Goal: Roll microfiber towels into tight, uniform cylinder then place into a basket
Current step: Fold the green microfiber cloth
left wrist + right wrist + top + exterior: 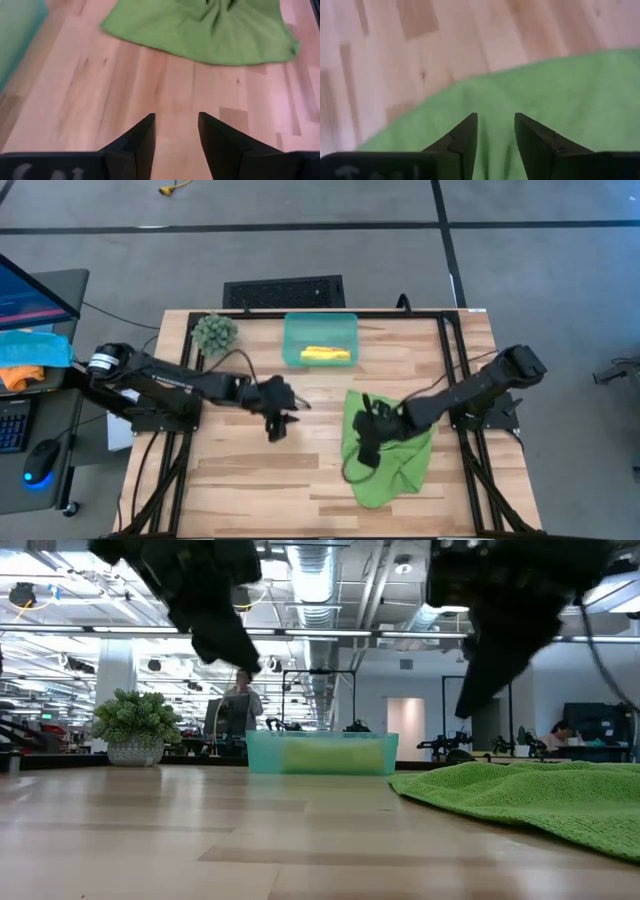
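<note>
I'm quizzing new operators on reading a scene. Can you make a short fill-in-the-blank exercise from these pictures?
1. The yellow towel lies inside the ____.
2. The right gripper hovers over the ____ towel.
3. The left gripper holds ____, its fingers apart over bare table.
4. The plant stands beside the basket on the ____ arm's side.

Missing words: basket; green; nothing; left

overhead camera looked straight down on the table (250, 490), low one sat level at tabletop facing the room, wrist cameras hung close above wood, all sharing the green towel (395, 465)
</note>
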You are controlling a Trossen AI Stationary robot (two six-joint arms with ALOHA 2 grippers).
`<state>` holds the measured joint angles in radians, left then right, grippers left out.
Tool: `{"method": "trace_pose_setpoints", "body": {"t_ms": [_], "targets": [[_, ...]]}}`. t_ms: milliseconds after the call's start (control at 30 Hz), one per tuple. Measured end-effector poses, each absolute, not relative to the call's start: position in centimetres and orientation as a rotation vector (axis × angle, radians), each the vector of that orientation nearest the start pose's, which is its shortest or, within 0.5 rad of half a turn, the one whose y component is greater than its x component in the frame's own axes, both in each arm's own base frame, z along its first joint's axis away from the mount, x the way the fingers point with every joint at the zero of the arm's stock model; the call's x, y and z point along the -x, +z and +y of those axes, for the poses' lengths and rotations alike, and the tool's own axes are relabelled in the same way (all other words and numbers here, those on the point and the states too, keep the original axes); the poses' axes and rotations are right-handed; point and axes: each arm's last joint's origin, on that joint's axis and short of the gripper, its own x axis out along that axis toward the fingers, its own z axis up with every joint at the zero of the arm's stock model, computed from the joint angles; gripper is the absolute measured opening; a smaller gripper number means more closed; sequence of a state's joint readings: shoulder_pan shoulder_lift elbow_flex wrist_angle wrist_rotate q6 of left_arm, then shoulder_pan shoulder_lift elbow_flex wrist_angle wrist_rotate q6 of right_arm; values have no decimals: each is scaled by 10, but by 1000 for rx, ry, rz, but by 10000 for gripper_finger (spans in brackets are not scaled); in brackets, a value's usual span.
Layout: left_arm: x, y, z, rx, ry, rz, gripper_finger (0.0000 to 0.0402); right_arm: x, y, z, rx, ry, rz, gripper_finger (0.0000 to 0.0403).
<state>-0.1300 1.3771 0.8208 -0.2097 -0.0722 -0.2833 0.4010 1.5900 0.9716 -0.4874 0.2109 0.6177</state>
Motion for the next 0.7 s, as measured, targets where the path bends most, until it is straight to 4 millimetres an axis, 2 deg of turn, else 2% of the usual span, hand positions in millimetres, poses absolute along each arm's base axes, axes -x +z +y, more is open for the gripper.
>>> {"method": "trace_pose_setpoints", "body": {"t_ms": [100,233,433,700], "targets": [[-276,218,-55,148,58,680,139,-284,174,135,-221,-117,1045,148],[-274,222,-74,126,90,609,139,-284,152,149,-217,-164,1065,143],[-272,226,-83,146,69,580,139,-291,138,140,-155,-315,1017,128],[-271,224,-84,165,23,614,139,-299,157,112,-226,-374,975,114]]}}
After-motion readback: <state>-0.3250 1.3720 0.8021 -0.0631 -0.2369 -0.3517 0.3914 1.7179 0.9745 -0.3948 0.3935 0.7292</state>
